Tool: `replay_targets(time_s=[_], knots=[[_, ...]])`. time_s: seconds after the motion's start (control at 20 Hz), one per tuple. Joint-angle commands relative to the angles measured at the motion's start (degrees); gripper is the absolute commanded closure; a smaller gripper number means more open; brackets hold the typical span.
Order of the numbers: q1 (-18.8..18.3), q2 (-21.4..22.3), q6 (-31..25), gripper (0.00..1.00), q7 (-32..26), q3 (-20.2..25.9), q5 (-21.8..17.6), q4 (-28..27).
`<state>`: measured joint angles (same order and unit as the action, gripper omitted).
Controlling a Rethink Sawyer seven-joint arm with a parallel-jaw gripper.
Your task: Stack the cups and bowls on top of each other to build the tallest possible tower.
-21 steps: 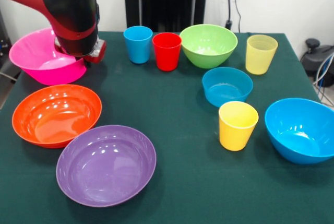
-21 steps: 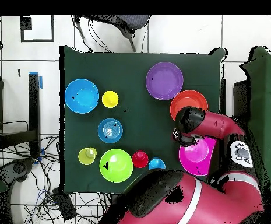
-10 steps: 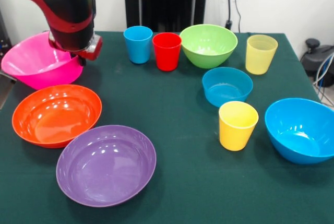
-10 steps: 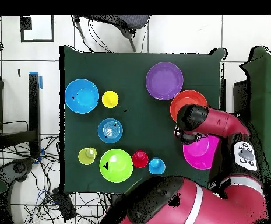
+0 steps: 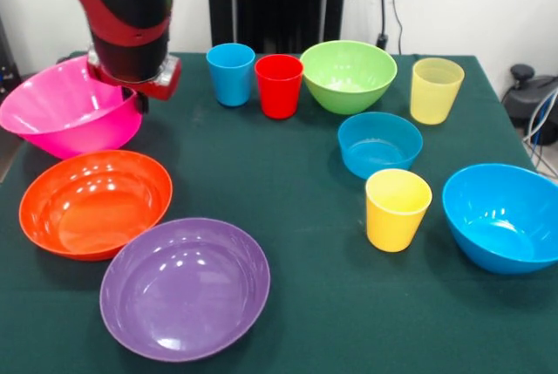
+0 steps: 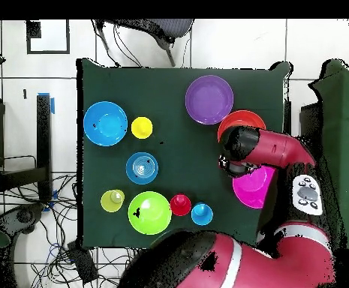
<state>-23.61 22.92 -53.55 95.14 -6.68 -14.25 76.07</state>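
Green table, unlabelled cups and bowls, end effector at tilted pink bowl, grip unclear

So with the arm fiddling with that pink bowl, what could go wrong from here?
The pink bowl sits tilted at the table's edge, under the arm's head; a slip could send it off the side. The orange bowl lies right beside it and the purple bowl touches that one, so a push may shove both along. How the gripper holds the bowl is hidden, so the hold could be weaker than it looks.
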Motion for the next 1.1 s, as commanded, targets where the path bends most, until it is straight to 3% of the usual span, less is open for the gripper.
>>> replay_targets(time_s=[0.05, 0.55, 1.1], knots=[[5.32, 0.42, -1.65, 1.00, 4.92, 5.22, 0.91, -2.71], [7.37, 3.02, -6.14, 1.00, 4.72, 4.65, 3.94, -0.84], [5.36, 5.27, -11.18, 1.00, 2.20, 5.49, 7.99, -1.27]])
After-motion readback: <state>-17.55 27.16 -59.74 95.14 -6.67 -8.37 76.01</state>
